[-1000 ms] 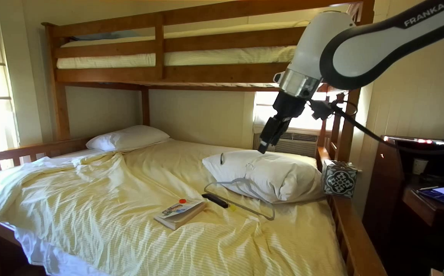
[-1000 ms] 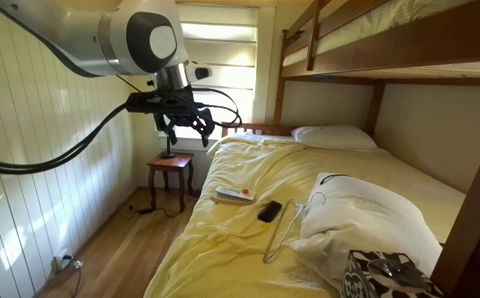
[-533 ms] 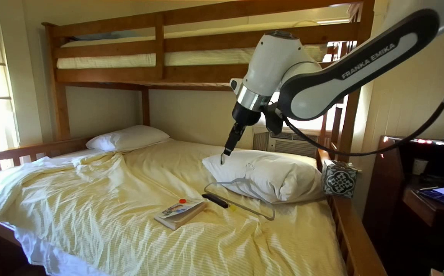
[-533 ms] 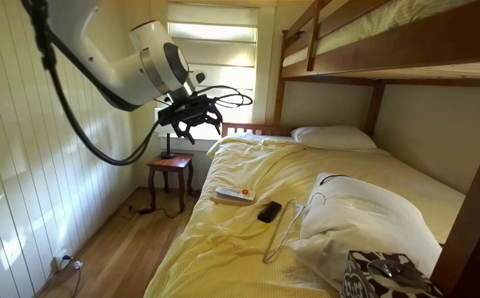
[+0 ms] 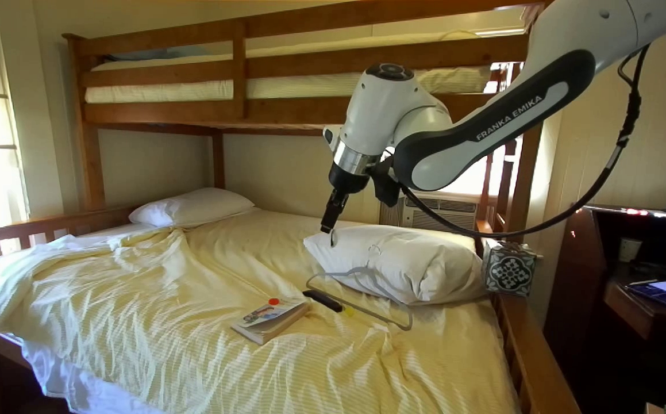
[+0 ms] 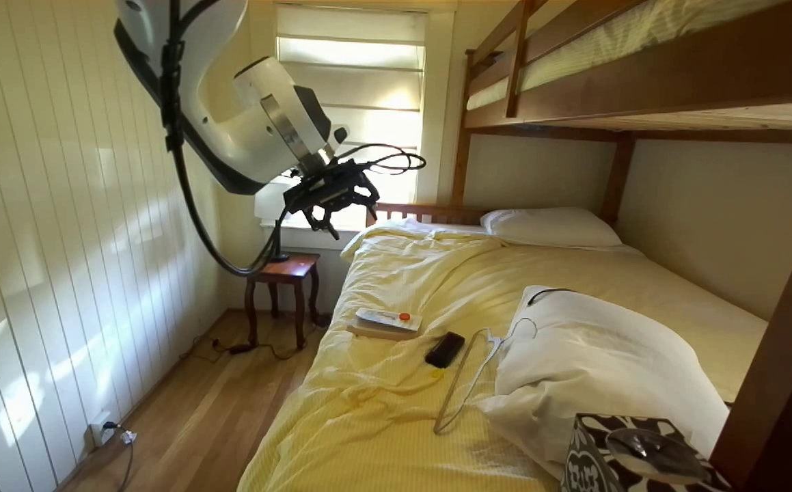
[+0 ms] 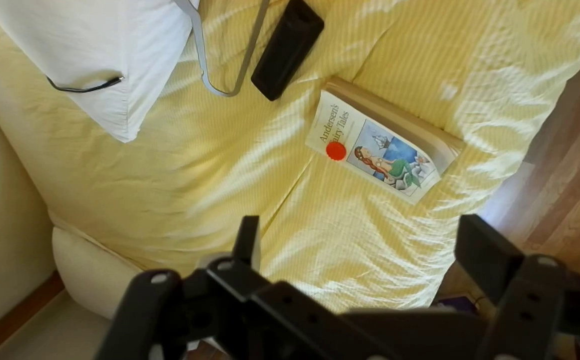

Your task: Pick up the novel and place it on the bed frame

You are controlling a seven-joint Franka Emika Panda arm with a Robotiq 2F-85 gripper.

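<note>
The novel [image 7: 385, 145], a pale paperback with a mermaid picture, lies flat on the yellow bedding, its cover slightly lifted. It shows in both exterior views [image 5: 271, 319] [image 6: 385, 324]. A red cap [image 7: 336, 151] rests on its cover. My gripper [image 7: 357, 220] is open and empty, well above the bed and apart from the novel. In the wrist view, the novel lies just beyond the fingertips. The gripper also shows in both exterior views [image 5: 325, 230] [image 6: 355, 227]. The brown wooden bed frame [image 5: 160, 112] has upper rails, posts and slatted ends; it also shows here [image 6: 642, 96].
A black oblong object [image 7: 287, 50] and a grey hanger [image 7: 200, 45] lie beside the novel. A white pillow [image 5: 401, 259] with a short black cable on it lies near the hanger. A patterned box [image 5: 509, 275] stands at the bed's end rail. The upper bunk overhangs the bed.
My gripper has moved further out over the bed, and the wrist has tilted. The gripper stays open. The novel and the other things on the bed have not moved.
</note>
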